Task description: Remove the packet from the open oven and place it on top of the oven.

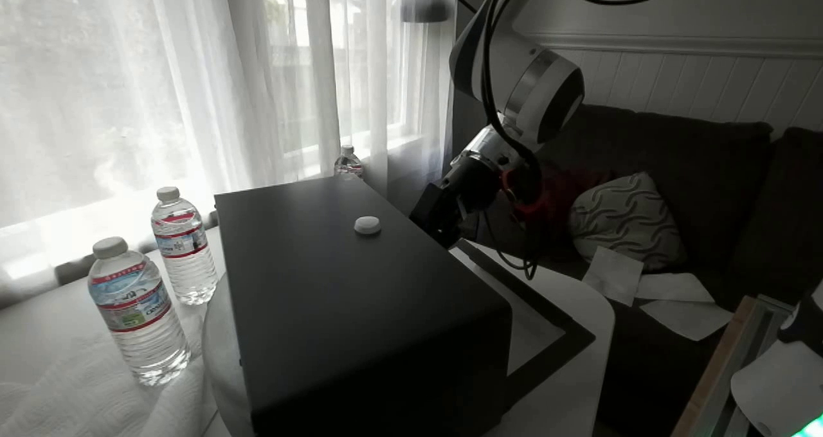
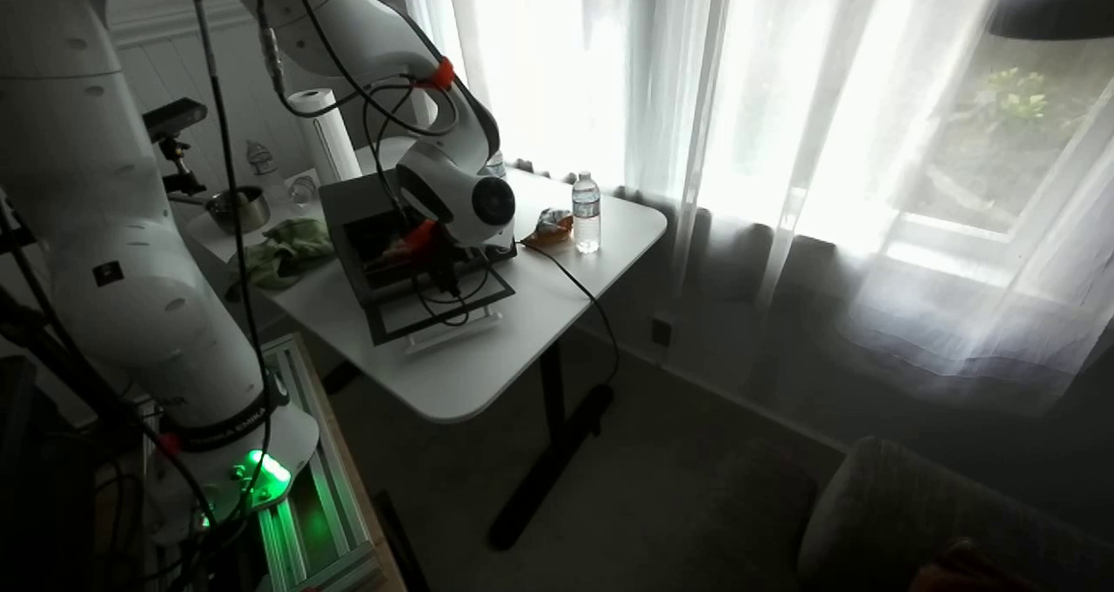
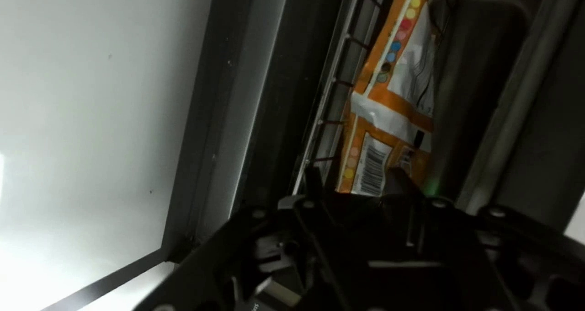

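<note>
Inspecting the oven (image 1: 321, 289), we find the packet (image 3: 395, 105) inside, apparently on its wire rack (image 3: 332, 80), just beyond the gripper (image 3: 358, 181), long axis running roughly along the oven's opening, its barcode (image 3: 373, 167) nearest. The fingers (image 3: 313, 182) stand apart, gripping nothing visible. We judge the way out lies over the oven's lowered door (image 1: 550, 366); a white disc (image 1: 367, 225) sits on the oven's top.

Black oven (image 1: 360, 308), white disc (image 1: 367, 225) atop; bottles (image 1: 139, 312) nearby
</note>
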Motion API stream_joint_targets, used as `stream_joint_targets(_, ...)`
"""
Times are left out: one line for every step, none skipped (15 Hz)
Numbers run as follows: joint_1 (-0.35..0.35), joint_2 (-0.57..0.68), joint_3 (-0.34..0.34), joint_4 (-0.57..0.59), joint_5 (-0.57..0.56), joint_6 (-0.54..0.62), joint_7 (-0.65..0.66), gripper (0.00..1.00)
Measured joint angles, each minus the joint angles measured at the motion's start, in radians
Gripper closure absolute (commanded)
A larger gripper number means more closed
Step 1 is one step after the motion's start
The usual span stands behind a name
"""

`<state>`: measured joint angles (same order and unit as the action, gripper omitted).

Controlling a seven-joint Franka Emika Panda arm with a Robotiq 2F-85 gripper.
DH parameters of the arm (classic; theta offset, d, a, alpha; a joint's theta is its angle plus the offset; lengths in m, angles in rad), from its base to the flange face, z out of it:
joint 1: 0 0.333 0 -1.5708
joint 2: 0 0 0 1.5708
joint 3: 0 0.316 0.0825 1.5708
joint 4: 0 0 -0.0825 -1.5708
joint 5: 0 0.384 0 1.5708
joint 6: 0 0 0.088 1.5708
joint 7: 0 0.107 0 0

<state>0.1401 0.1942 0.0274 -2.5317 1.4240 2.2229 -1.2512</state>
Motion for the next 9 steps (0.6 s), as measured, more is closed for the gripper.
stream_joint_targets(-0.002, 0.015, 0.000, 0.012, 0.007, -0.005, -0.008, 0.58)
stream_joint_targets(-0.004, 0.028, 0.000, 0.023, 0.013, -0.012, -0.015, 0.58)
stream_joint_targets(-0.005, 0.040, 0.000, 0.033, 0.017, -0.020, -0.019, 0.59)
stream_joint_targets(-0.006, 0.050, 0.001, 0.042, 0.019, -0.030, -0.021, 0.59)
stream_joint_targets(-0.007, 0.058, 0.001, 0.051, 0.020, -0.039, -0.022, 0.60)
stream_joint_targets(-0.007, 0.066, 0.001, 0.058, 0.021, -0.046, -0.023, 0.59)
stream_joint_targets(-0.007, 0.071, 0.001, 0.063, 0.021, -0.055, -0.023, 0.60)
stream_joint_targets(-0.008, 0.076, 0.001, 0.069, 0.021, -0.063, -0.023, 0.60)
stream_joint_targets(-0.008, 0.080, 0.001, 0.074, 0.021, -0.071, -0.023, 0.60)
